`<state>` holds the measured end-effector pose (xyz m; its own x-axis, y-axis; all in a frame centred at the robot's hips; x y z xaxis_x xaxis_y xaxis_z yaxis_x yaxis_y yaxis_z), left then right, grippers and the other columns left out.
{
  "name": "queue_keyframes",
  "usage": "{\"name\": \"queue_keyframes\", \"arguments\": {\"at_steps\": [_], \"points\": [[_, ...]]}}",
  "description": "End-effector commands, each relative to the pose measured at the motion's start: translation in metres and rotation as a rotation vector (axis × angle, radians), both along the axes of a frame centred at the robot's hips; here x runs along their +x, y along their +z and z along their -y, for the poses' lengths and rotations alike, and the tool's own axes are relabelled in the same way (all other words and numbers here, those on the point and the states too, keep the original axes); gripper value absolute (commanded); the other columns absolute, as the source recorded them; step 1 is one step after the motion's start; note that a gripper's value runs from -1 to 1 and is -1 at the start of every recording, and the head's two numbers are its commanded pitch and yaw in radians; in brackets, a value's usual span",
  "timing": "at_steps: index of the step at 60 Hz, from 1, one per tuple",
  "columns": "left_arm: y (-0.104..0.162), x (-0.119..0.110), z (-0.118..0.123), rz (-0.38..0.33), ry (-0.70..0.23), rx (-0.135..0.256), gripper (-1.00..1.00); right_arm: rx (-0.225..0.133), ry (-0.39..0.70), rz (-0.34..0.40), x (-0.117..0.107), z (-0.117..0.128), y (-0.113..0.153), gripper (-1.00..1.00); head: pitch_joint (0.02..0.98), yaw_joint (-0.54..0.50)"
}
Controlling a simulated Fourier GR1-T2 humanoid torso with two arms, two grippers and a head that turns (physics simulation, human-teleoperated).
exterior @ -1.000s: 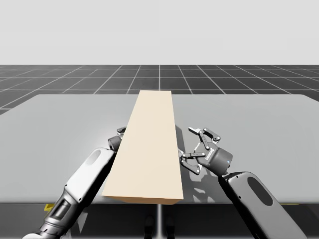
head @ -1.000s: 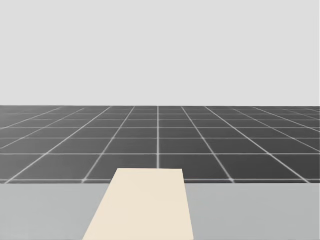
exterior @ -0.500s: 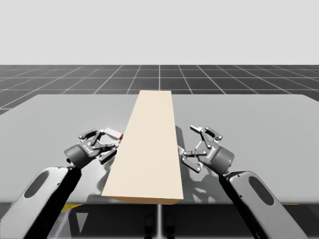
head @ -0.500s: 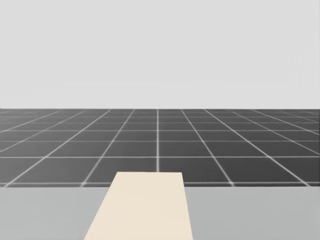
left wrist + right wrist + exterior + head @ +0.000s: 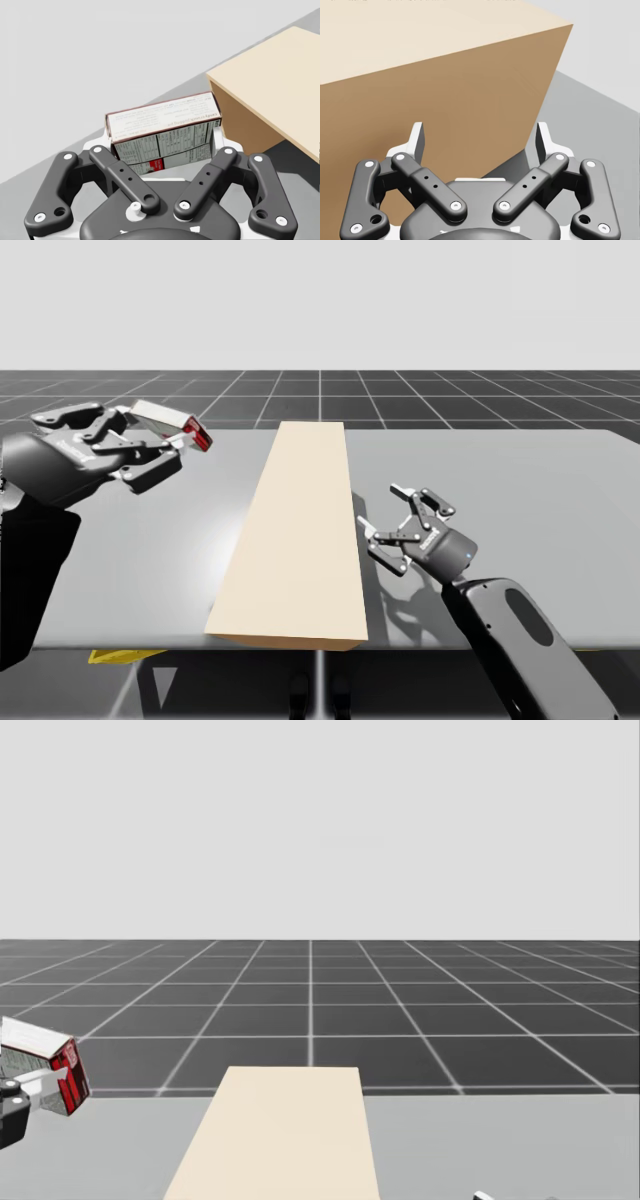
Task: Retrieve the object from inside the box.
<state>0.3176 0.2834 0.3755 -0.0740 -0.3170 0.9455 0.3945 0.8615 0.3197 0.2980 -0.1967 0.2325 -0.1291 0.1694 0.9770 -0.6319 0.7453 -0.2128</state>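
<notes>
The right pincer [image 5: 385,512] is located nearest, at 3 o'clock of the long tan box [image 5: 300,530] and just beside its side wall; it is released, with nothing gripped. The long tan box is laid lengthwise along the middle of the grey worktop [image 5: 520,480], running toward 12 o'clock. At 10 o'clock of the box, well apart from it, the left pincer [image 5: 160,445] is held off the worktop and is clamped from two sides on a small white-and-red carton [image 5: 170,423]
</notes>
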Motion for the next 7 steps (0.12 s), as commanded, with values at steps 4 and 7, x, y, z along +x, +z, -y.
{"name": "queue_keyframes", "arguments": {"at_steps": [4, 7], "points": [[0.117, 0.014, 0.02, 0.231, -0.081, -0.002, 1.0, 0.006, 0.0, 0.01, 0.0, 0.002, 0.002, -1.0, 0.191, -0.02], [0.121, 0.014, 0.021, 0.253, -0.066, -0.022, 1.0, 0.004, 0.0, 0.015, 0.0, 0.002, 0.002, -1.0, 0.191, -0.02]]}}
